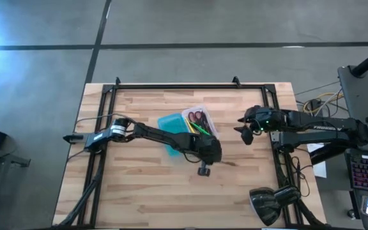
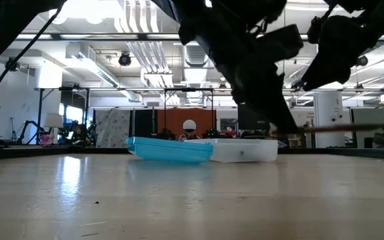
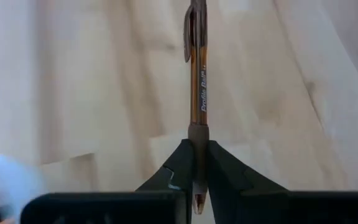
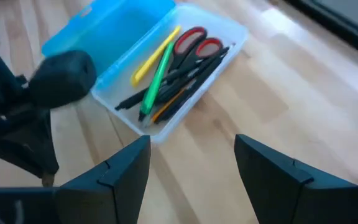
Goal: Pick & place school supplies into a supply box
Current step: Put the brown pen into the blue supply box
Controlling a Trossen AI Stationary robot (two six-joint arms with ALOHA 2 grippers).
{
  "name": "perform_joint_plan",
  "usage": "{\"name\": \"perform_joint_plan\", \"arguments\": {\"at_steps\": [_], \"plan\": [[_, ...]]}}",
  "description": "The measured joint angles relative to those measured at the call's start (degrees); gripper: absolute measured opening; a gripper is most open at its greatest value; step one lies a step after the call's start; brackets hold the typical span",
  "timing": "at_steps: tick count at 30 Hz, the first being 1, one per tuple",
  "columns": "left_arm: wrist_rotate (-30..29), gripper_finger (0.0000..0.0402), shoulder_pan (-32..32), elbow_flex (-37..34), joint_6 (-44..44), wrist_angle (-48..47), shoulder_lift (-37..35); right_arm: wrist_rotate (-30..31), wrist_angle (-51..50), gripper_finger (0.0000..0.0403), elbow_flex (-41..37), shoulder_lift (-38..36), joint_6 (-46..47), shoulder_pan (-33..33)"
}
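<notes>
The supply box lies open mid-table: teal lid half (image 1: 170, 123) (image 2: 169, 150) joined to the clear tray (image 1: 200, 120) (image 4: 232, 31). The tray holds the red-handled scissors (image 4: 194, 42), a yellow pen (image 4: 154, 56), a green pen (image 4: 156, 78), an orange one and dark ones. My left gripper (image 1: 206, 160) (image 3: 197, 146) is just near of the box and shut on a brown pen (image 3: 198, 81) (image 2: 342, 126). My right gripper (image 1: 243, 132) (image 4: 191, 155) hovers open to the right of the box, touching nothing. My left gripper pinches the brown pen between its two fingers at the dark rubber grip (image 3: 197, 134), close to the writing tip (image 3: 197, 202). The barrel with its clip runs out ahead of the fingertips. The pen is lifted clear of the table and lies about level (image 2: 342, 126).
Bare wooden tabletop (image 1: 145, 185) stretches left of, right of and nearer than the box. A black frame rail (image 1: 171, 85) runs along the far edge. A black lamp (image 1: 267, 203) sits at the near right corner. People show in the room beyond the table.
</notes>
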Motion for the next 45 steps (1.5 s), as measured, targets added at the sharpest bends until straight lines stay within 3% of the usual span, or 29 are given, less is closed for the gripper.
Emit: {"name": "perform_joint_plan", "arguments": {"at_steps": [4, 8, 15, 26, 37, 45], "plan": [[-3.0, 0.001, 0.6, 0.0, -8.2, -0.5, -2.1, 4.0, -0.5, 0.0224, 0.0, -3.9, 0.9, 0.0], [-6.4, 0.001, 1.1, 0.0, -22.5, -3.2, -4.7, 10.3, -0.5, 0.0224, 0.0, -8.1, 1.2, 0.0], [-19.2, 0.001, 1.0, -0.5, -47.9, -7.4, -8.1, 17.0, -1.1, 0.0224, 0.0, -12.6, 1.2, 0.0], [-30.5, 0.001, 1.2, -0.4, -79.1, -10.0, -9.8, 17.8, -2.8, 0.0224, -0.5, -13.3, 1.3, 0.0], [-37.5, 0.001, 1.2, -0.5, -100.1, -14.4, -9.9, 17.8, -4.9, 0.0224, -0.5, -13.3, 1.5, 0.0], [-39.0, 0.001, 1.6, -1.7, -104.4, -14.7, -9.9, 17.8, -4.9, 0.0224, -0.5, -13.3, 1.5, 0.0]]}}
